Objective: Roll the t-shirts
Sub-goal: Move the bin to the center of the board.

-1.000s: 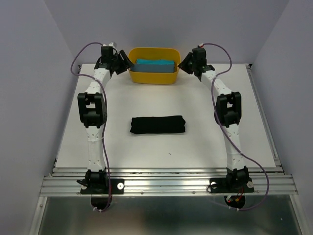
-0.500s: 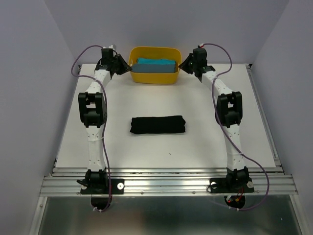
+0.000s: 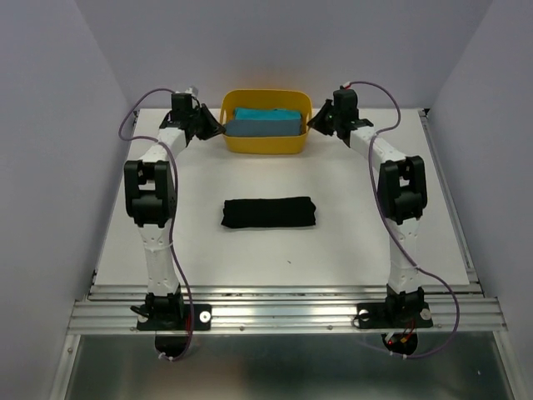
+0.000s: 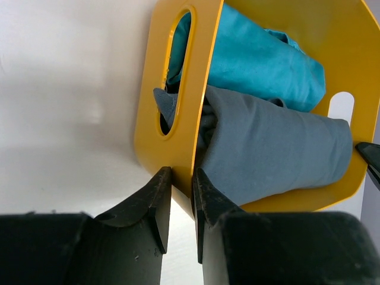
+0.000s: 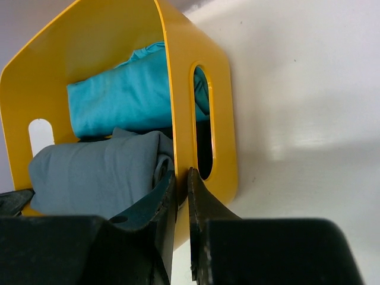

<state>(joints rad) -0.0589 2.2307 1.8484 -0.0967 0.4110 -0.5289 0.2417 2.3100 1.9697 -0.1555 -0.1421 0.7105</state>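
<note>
Jaws of the left gripper [image 4: 181, 178] and right gripper [image 5: 181, 176] clamp opposite ends of the yellow tub [image 3: 265, 144]; move both arms evenly, keeping it level.

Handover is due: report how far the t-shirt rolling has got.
Done: the teal t-shirt and a grey-blue roll sit in the yellow tub; the black t-shirt lies bundled mid-table. In hand: the left gripper and right gripper each clamp an end wall of the tub. Left: apparently only the black bundle, outside the tub.
</note>
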